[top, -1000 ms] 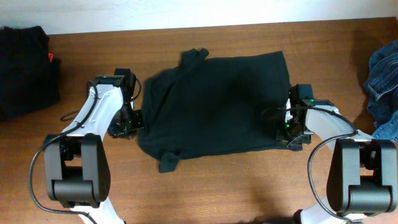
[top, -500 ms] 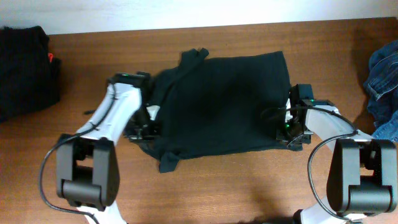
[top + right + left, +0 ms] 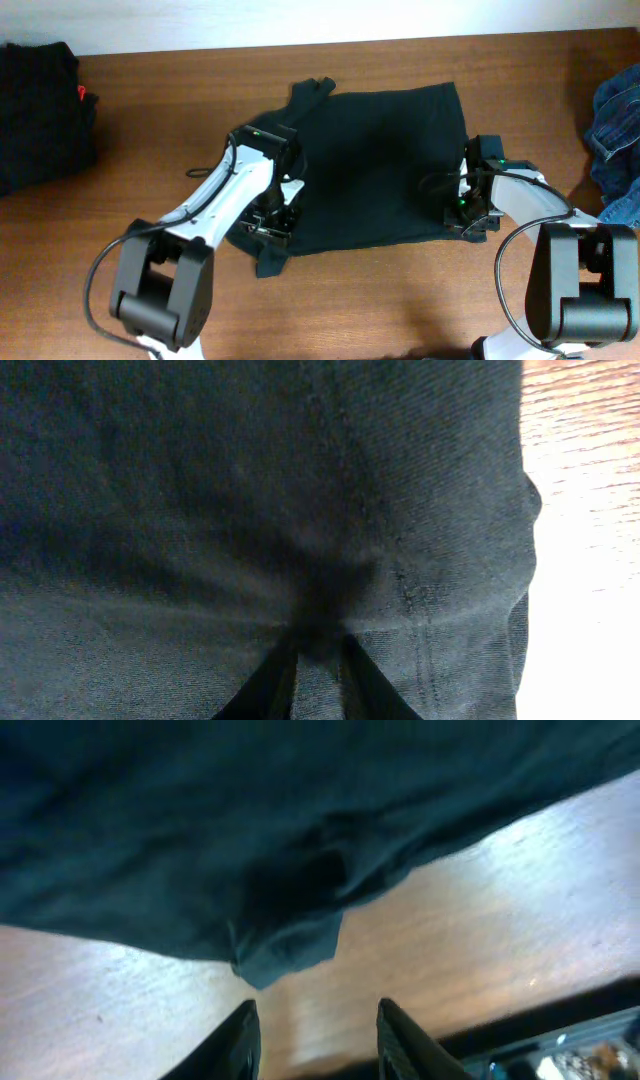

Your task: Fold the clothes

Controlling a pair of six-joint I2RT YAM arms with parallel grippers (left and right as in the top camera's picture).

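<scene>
Two grippers meet one black T-shirt [image 3: 370, 165] spread on the table [image 3: 400, 300]: the left gripper [image 3: 268, 218] hangs over its left part, jaws apart and empty; the right gripper [image 3: 468, 212] rests near its right hem. Far left, a dark pile [image 3: 40, 110] bears a red tag [image 3: 84, 93], too small to read.

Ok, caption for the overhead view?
Left claw open above the folded-over side of the black T-shirt, right claw resting near its opposite edge, on a wooden table.
</scene>
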